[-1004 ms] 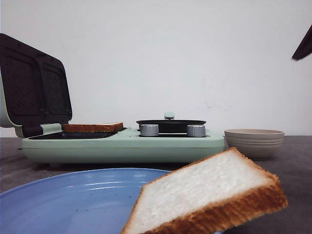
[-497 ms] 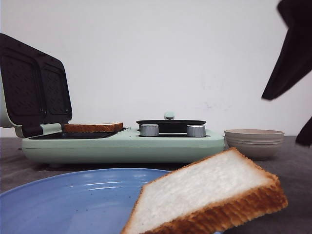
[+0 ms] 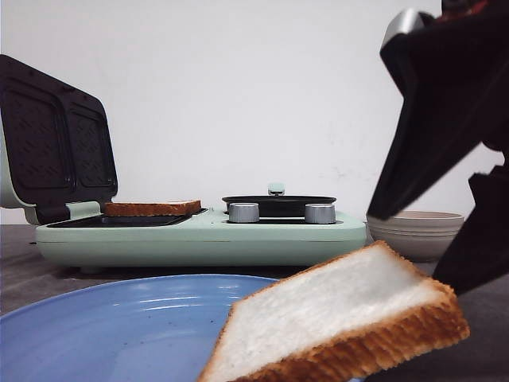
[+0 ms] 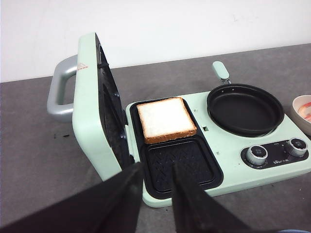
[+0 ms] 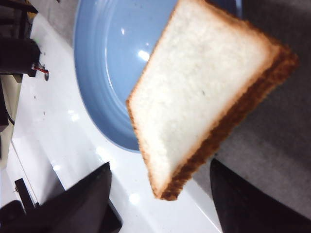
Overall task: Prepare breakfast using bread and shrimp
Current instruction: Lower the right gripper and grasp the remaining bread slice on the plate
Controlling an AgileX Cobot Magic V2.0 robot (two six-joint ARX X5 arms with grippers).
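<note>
One bread slice (image 5: 204, 92) leans on the rim of the blue plate (image 5: 107, 73), with the right gripper (image 5: 160, 204) spread wide just above it. The other slice (image 4: 165, 119) lies in the open sandwich maker (image 4: 218, 141); the left gripper (image 4: 158, 194), holding nothing, has narrowly parted fingers.

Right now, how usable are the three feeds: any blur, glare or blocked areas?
Front view: the right gripper is a dark, soft mass blocking the right side; the near bread is sharp. Left wrist view: evenly lit and crisp on the bread in the sandwich maker. Right wrist view: bright glints on the blue plate, and the fingers are unlit.
</note>
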